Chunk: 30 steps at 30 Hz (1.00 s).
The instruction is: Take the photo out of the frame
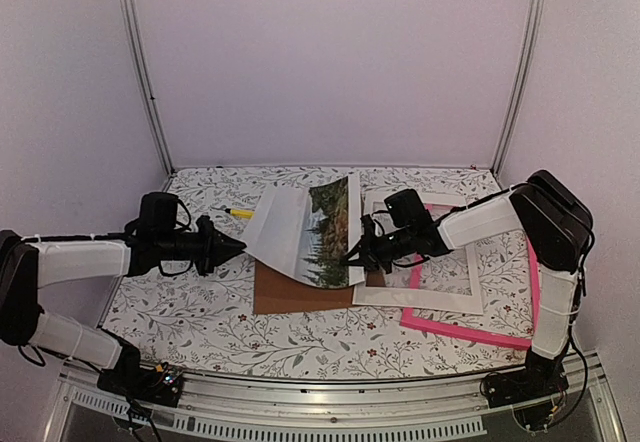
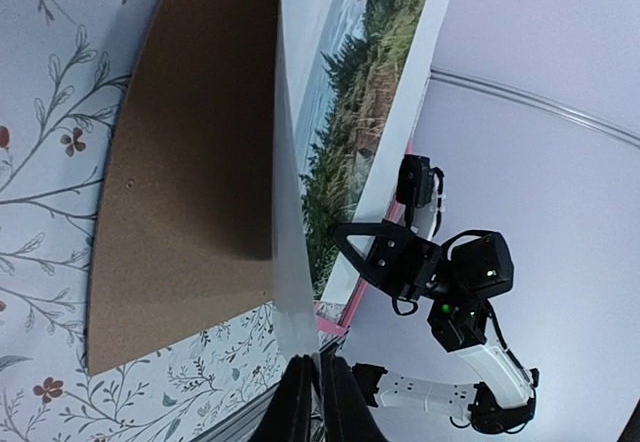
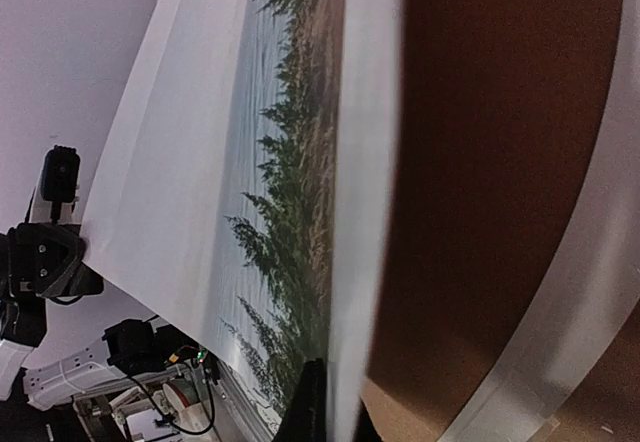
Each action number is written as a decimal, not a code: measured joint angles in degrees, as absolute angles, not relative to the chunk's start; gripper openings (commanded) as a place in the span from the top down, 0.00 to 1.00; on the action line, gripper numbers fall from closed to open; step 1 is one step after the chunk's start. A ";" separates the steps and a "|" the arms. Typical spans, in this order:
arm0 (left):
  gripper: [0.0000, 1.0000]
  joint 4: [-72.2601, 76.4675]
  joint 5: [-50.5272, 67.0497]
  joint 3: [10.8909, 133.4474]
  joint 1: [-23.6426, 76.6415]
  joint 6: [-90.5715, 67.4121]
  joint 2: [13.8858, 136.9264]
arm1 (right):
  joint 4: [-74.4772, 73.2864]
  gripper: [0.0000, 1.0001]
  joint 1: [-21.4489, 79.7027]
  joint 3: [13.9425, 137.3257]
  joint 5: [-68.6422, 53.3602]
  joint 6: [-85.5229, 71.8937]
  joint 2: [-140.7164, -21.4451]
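Note:
The photo (image 1: 310,227), a white-bordered sheet printed with dark trees, is held up off the table and curves between both arms. My left gripper (image 1: 238,247) is opening on the photo's left white edge, which runs in between its dark fingers (image 2: 298,402) in the left wrist view. My right gripper (image 1: 352,255) is shut on the photo's right border; the photo (image 3: 290,192) fills much of the right wrist view, with a dark fingertip (image 3: 312,407) showing. The pink frame (image 1: 465,330) lies flat at the right, below the right arm.
A brown backing board (image 1: 295,297) lies flat under the lifted photo. A white mat (image 1: 445,297) rests on the pink frame. A small yellow pen (image 1: 238,212) lies at the back left. The floral tabletop is walled by pale panels.

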<state>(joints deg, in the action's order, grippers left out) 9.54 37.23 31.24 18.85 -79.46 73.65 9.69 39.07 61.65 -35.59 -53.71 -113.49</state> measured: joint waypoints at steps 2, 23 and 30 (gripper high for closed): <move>0.90 7.38 37.21 31.51 18.90 -76.16 73.93 | 6.46 1.00 39.05 62.74 -33.58 -51.35 -112.84; 0.95 -1.34 28.91 46.59 30.15 -60.23 84.09 | -10.85 1.00 34.33 58.02 -23.90 -37.26 -96.66; 0.93 -1.87 26.59 49.80 32.73 -57.95 85.65 | -14.50 1.00 29.45 52.23 -26.02 -33.98 -89.45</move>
